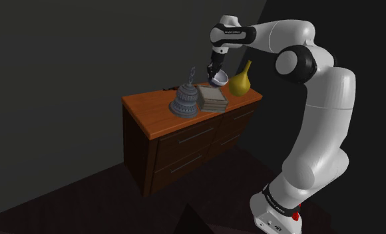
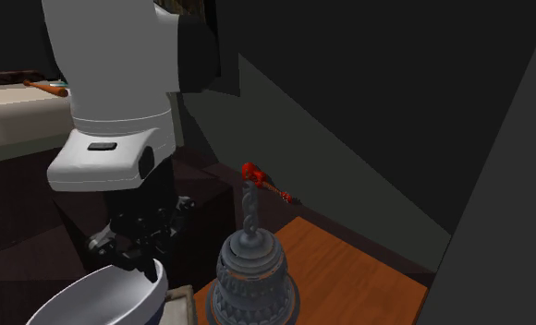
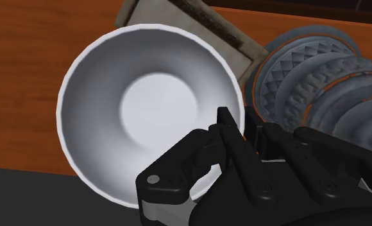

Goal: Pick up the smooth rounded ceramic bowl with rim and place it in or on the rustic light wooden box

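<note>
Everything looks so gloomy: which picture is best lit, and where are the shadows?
Shoulder view: dim room, light catches the orange-brown wooden cabinet top. Second exterior view: murky, the grey ridged bell dimly lit. Wrist view: brightest, the white rounded bowl softly shaded inside.

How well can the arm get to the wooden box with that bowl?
Probably yes: the fingers hold the bowl above the box, and nothing shows between them; the grey bell stands beside it.

My gripper (image 1: 215, 74) holds the bowl (image 3: 146, 109) right over the box (image 1: 213, 100). The tall grey bell (image 1: 185, 102) stands just beside the box on one side, and the yellow vase (image 1: 240, 81) is near on the other side. Past the bell the cabinet top (image 1: 145, 110) has open room
</note>
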{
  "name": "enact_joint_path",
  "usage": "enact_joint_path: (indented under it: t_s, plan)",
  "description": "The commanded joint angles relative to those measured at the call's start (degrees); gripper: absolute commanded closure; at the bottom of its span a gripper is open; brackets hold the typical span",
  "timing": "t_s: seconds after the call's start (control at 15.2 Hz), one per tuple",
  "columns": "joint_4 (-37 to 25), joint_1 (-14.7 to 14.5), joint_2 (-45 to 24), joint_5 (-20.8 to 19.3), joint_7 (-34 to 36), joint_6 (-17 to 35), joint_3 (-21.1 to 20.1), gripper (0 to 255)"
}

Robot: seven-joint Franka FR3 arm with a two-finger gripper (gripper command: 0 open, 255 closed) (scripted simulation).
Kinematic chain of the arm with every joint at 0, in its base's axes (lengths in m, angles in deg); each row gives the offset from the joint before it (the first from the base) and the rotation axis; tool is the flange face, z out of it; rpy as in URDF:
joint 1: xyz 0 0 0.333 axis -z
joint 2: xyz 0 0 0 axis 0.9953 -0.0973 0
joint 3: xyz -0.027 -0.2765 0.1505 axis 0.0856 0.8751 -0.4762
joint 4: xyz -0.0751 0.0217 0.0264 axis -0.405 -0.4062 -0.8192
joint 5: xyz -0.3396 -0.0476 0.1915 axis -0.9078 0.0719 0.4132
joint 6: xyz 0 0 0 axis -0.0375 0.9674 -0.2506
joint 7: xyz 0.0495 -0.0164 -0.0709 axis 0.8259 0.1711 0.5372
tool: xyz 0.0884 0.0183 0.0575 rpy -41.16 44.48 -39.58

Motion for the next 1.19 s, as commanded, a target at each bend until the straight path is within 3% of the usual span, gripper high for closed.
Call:
enact_joint_path:
  t_s: [0.0, 0.53, 1.06, 1.12]
  plan:
    - [1.19, 0.03, -0.13, -0.01, 0.01, 1.38, 0.01, 255]
    - [5.45, 0.04, -1.47, -0.05, 0.23, 6.97, 0.01, 255]
    - [5.45, 0.04, -1.47, -0.05, 0.23, 6.97, 0.01, 255]
    - [5.44, 0.04, -1.48, -0.05, 0.23, 6.97, 0.01, 0]
